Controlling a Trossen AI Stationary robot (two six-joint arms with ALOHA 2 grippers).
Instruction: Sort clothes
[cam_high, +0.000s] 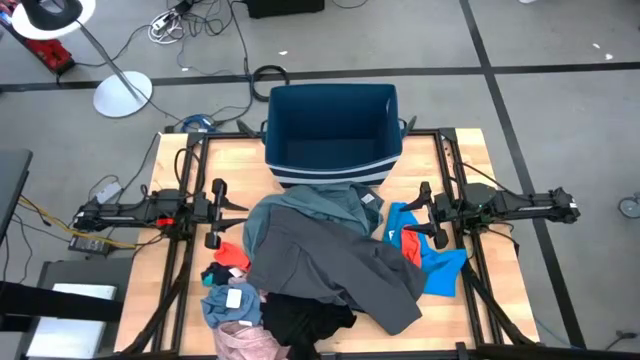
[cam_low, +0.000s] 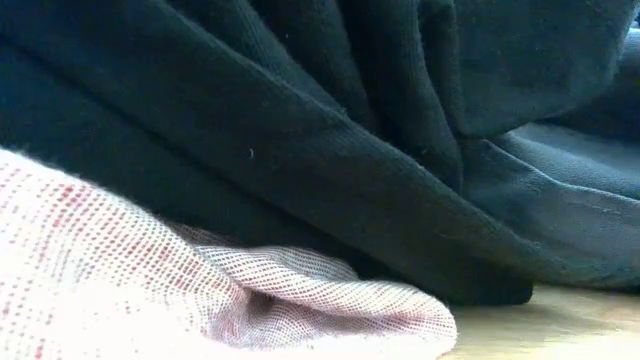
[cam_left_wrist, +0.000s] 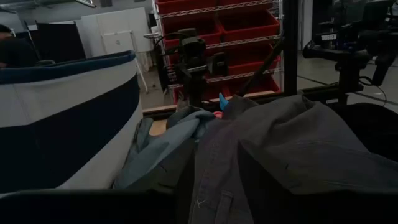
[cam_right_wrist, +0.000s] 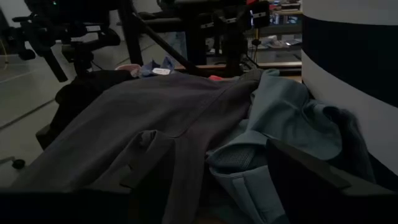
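Note:
A pile of clothes lies mid-table: a large grey garment (cam_high: 340, 265) on top, a teal one (cam_high: 325, 205) toward the bin, a black one (cam_high: 305, 318) and a pink one (cam_high: 245, 340) at the near edge. A bright blue piece (cam_high: 440, 265) lies at the pile's right, a red-orange piece (cam_high: 232, 255) and a light blue piece (cam_high: 228, 300) at its left. My left gripper (cam_high: 215, 213) is open, just left of the pile. My right gripper (cam_high: 432, 215) is open, over the blue piece's far end. The wrist views show the grey (cam_left_wrist: 298, 149) (cam_right_wrist: 155, 118) and teal (cam_left_wrist: 168, 140) (cam_right_wrist: 280, 118) garments ahead.
A dark blue bin with a white stripe (cam_high: 335, 135) stands at the table's far edge, behind the pile. Bare wood shows at the far left (cam_high: 175, 165) and far right (cam_high: 465, 160) corners. In the low view, black (cam_low: 300, 120) and pink (cam_low: 120, 270) cloth fill the picture.

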